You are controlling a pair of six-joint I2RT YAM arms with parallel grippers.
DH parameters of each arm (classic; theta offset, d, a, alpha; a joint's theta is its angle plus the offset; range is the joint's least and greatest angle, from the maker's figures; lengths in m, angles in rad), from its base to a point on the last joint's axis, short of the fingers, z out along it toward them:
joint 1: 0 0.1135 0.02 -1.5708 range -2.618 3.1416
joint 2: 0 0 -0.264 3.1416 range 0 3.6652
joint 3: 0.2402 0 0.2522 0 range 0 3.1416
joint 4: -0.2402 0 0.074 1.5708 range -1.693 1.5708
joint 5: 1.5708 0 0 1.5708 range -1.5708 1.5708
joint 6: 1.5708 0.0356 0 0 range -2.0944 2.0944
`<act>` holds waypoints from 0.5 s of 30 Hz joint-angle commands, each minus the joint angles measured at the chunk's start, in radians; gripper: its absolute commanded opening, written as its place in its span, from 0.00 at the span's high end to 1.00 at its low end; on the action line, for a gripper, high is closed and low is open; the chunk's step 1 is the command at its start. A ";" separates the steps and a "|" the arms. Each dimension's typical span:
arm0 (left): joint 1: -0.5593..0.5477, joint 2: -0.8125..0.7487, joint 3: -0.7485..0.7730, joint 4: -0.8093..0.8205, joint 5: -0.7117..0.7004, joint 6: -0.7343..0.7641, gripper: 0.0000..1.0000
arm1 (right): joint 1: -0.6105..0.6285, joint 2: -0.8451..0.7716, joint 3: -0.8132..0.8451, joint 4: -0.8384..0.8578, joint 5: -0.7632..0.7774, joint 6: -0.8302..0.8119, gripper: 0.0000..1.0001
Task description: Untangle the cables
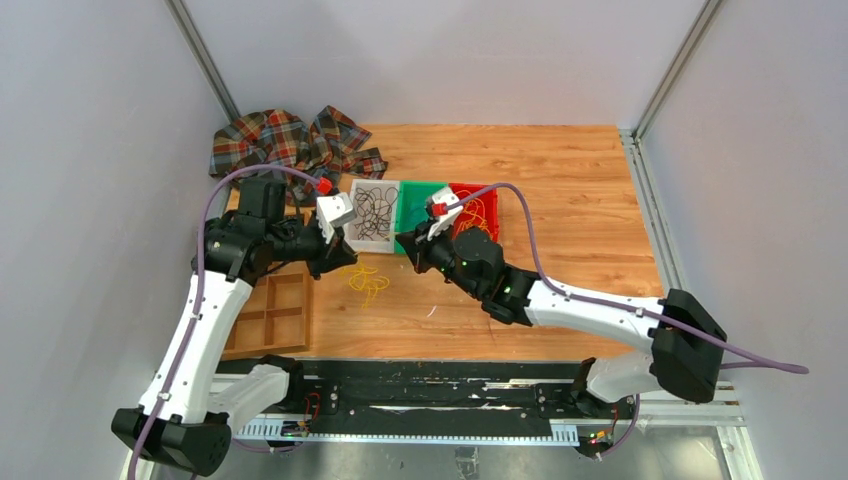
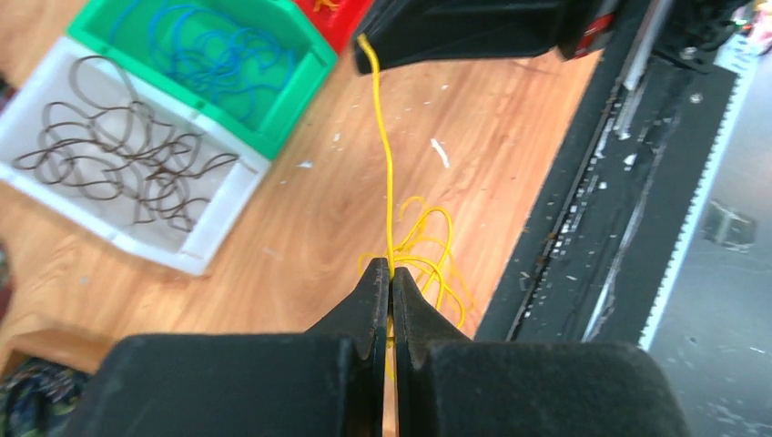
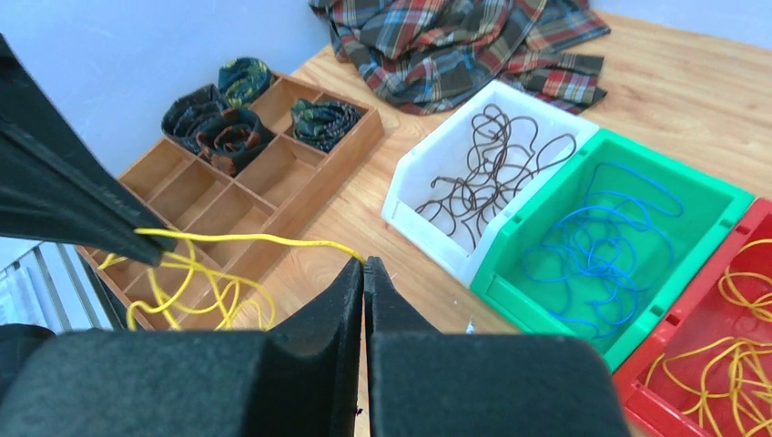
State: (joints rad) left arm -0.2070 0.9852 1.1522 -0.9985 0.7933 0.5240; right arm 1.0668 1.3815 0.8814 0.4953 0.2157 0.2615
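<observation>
Two grippers share one yellow strand [image 2: 384, 155]: your left gripper [image 2: 391, 278] is pinched shut on it right where it leaves the yellow tangle [image 2: 435, 244], and your right gripper [image 3: 364, 269] is closed on the strand's far end. The length between the two sets of fingertips runs almost straight and clear of the table [image 2: 300, 209]. That split looks deliberate. The left hold seems to pin the bunch at its root, so a pull from the right should draw out one strand rather than drag the whole knot along. The tangle sits just under your left fingertips and a little to their right. From the right wrist it shows off to the left, below the left gripper, but you cannot tell from these views whether every loop rests on the wood. Ahead of your left gripper and to its right stand the white bin [image 2: 223, 214] of dark brown loops [image 2: 118, 155] and the green bin [image 2: 300, 100] of blue loops [image 2: 218, 55]. The red bin [image 3: 678, 314] lies just right of your right fingertips and holds yellow loops [image 3: 728, 364], so I judge it the place for this strand. Widen the gap slowly, since a snagged loop could lift the whole bunch or slip the thin strand out of the pinch
</observation>
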 commanded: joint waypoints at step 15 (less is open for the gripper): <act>-0.006 -0.079 0.076 -0.008 -0.078 0.050 0.95 | -0.005 -0.276 0.019 -0.134 0.036 -0.047 0.99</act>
State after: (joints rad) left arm -0.2123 0.9276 1.1824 -1.0012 0.6548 0.5945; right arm 1.0695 1.1332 0.8593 0.4179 0.2768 0.2043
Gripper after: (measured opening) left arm 0.057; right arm 0.006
